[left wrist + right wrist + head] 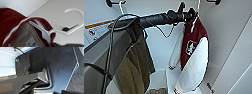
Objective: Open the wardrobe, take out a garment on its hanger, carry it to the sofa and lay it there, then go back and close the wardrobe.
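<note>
The wardrobe [159,47] stands open in front of me, its white inside lit. My left arm reaches across it from the left, and the left gripper [190,12] is up at the top of the garment [194,37], a maroon jacket with white sleeves and a white chest emblem. In the left wrist view the white hanger [60,31] sits in the garment's collar [11,20]. Its curved hook is free in the air, and its neck runs down into the dark left gripper [57,44], which is shut on it. The garment hangs from that grip.
An olive-brown coat [136,67] hangs at the left, under my left arm and its cables. Dark rail fittings [110,3] sit at the wardrobe's top. The open right door [234,50] carries a small handle [210,88]. A white box [157,82] lies on the wardrobe floor.
</note>
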{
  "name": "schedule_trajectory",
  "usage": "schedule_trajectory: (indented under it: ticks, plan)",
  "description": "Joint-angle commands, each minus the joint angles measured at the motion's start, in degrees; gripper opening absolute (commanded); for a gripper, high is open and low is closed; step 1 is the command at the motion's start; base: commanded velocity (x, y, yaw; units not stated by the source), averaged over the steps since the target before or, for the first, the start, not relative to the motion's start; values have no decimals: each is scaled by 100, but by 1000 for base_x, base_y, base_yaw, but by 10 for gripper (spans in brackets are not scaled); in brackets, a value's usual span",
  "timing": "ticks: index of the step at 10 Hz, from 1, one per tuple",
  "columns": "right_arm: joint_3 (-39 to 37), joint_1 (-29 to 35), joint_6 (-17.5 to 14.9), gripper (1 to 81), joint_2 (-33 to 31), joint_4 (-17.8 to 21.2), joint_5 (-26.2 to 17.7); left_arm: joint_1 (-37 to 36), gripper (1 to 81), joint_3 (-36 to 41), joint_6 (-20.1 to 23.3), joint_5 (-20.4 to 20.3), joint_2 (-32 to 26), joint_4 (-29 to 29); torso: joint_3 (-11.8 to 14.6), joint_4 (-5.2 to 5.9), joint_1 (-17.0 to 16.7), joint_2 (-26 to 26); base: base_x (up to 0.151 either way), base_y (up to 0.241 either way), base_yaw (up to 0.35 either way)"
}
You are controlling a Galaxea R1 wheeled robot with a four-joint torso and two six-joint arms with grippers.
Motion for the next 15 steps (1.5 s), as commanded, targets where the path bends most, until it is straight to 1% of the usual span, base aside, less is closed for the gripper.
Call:
schedule_trajectory:
  ticks: [1,4,6,8,15]
  plan:
    - [33,146,1,811,15,21,-423,-1229,10,-73,116,-339,-57,191,0,0,0,0,0,0,0]
    - [33,155,1,811,15,21,-414,-1176,10,-11,116,-331,-66,191,0,0,0,0,0,0,0]
    - [33,155,9,811,15,21,-414,-1132,10,68,116,-339,-83,191,0,0,2,2,-72,0,0]
    - [33,137,1,811,15,21,-344,-1106,10,129,116,-339,-119,191,-2,2,9,9,-102,0,0]
    - [33,137,1,811,15,21,-335,-1097,10,270,116,-357,-171,182,-2,2,6,9,-112,0,0]
